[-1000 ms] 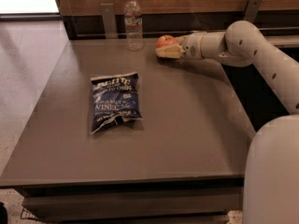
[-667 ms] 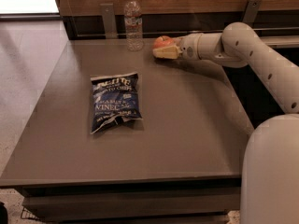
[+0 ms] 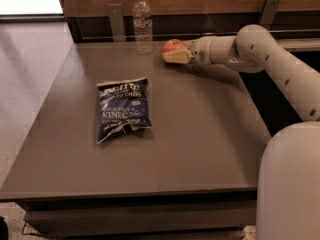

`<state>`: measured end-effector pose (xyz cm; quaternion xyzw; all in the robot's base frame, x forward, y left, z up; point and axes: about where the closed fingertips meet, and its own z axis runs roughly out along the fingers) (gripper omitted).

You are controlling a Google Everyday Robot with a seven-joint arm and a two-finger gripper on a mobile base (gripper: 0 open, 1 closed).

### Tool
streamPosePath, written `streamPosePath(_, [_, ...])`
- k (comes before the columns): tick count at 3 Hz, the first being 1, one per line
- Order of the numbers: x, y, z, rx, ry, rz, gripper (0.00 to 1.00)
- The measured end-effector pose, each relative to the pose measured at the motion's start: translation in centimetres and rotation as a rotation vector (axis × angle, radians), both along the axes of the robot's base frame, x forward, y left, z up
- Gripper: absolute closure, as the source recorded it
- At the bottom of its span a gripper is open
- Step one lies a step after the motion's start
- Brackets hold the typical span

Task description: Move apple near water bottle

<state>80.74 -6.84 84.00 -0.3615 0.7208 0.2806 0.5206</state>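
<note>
The red-orange apple point(image 3: 172, 46) is at the far middle of the grey table point(image 3: 200, 134), between the cream fingers of my gripper point(image 3: 176, 53), which reaches in from the right. The gripper is opening around the apple, close above or on the table surface. The clear water bottle point(image 3: 143, 24) with a white cap stands upright at the table's back edge, a short way to the left of the apple and apart from it.
A dark blue chip bag point(image 3: 123, 109) lies flat left of the table's middle. A wooden wall panel with metal brackets point(image 3: 116, 21) runs behind the table. My arm point(image 3: 270, 59) spans the right side. The floor lies to the left.
The gripper has carried the apple a little to the left, toward the water bottle. The bottle and the chip bag have not moved.
</note>
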Motion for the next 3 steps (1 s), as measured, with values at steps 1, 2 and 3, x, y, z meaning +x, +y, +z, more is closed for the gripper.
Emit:
streamPosePath(1, [0.01,0.34,-0.12,0.001,0.002,0.004,0.29])
streamPosePath(2, [0.02,0.80,-0.27,0.002,0.004,0.011,0.01])
streamPosePath(3, [0.03,0.89,-0.31,0.002,0.005,0.012,0.00])
